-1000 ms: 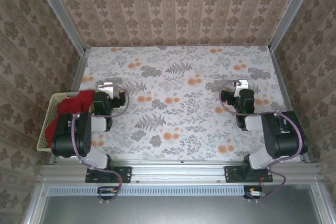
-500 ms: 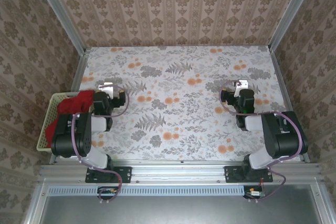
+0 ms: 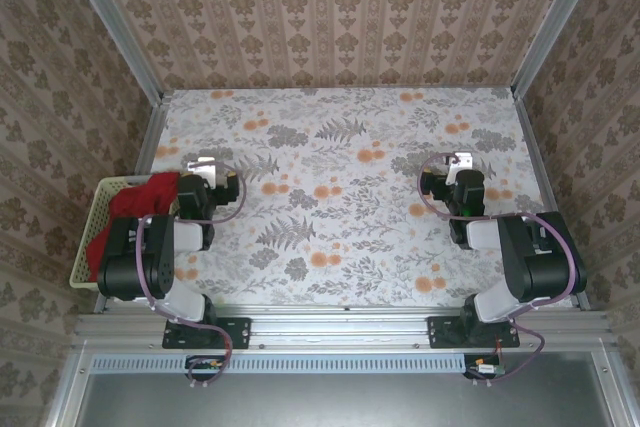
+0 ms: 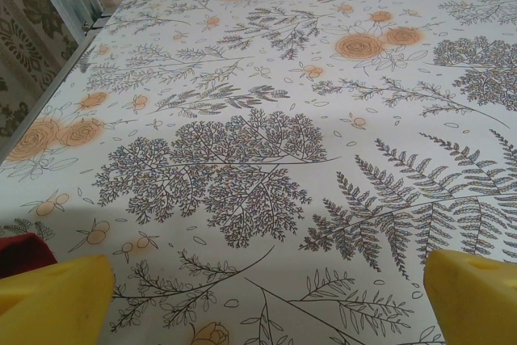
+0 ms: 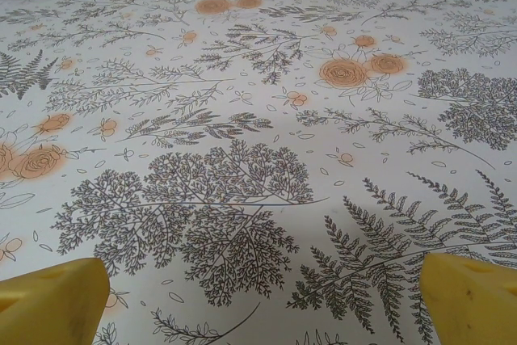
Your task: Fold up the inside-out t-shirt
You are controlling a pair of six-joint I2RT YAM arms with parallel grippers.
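While the floral table (image 3: 350, 237) stretches away from the basket (image 3: 85, 247), the red t-shirt (image 3: 135, 202) sits bunched inside that basket. The left gripper (image 4: 258, 300) hovers just beside the basket and the right gripper (image 5: 258, 296) well away from it, both with fingers spread apart.

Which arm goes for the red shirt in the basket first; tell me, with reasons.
Left. The red t-shirt sits bunched in the basket right beside the open left gripper; the open right gripper hangs far across the table.
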